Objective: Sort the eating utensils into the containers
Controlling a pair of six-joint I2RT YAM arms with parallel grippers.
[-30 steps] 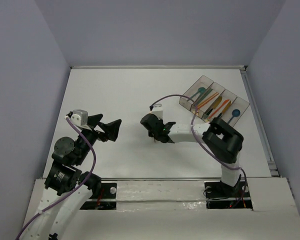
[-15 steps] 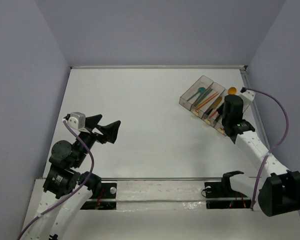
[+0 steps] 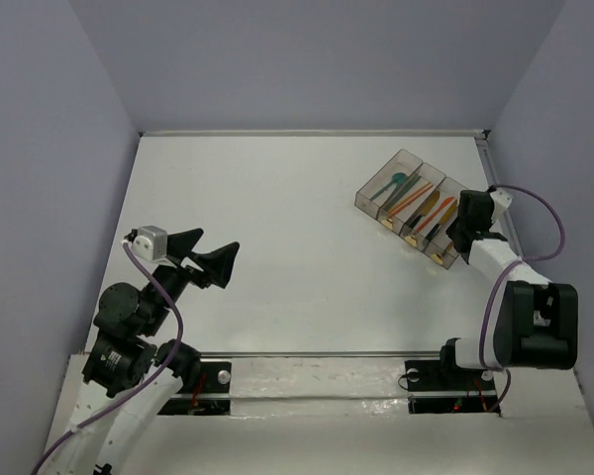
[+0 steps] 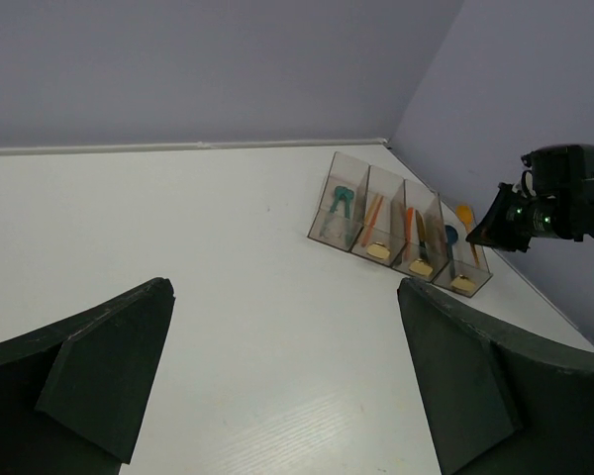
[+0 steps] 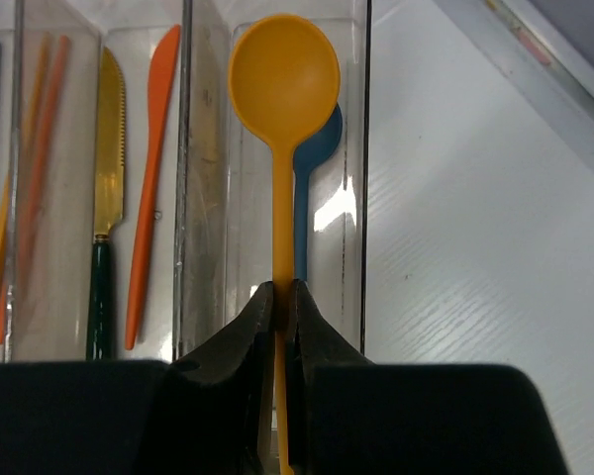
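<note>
Right claw (image 5: 282, 293) tight on orange spoon (image 5: 283, 74), handle end out of sight; left claw (image 4: 285, 327) wide open.

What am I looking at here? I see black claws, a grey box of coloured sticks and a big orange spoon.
These are two robot arms bolted to a white table. One picture looks down from above; the other two come from a small camera on each wrist. The left gripper, the two dark wedges, is open and holds nothing. The right gripper is shut on the handle of the orange spoon, lined up with the end bin of the containers, four joined see-through bins. A blue spoon lies in that bin; an orange knife lies in the next.
</note>
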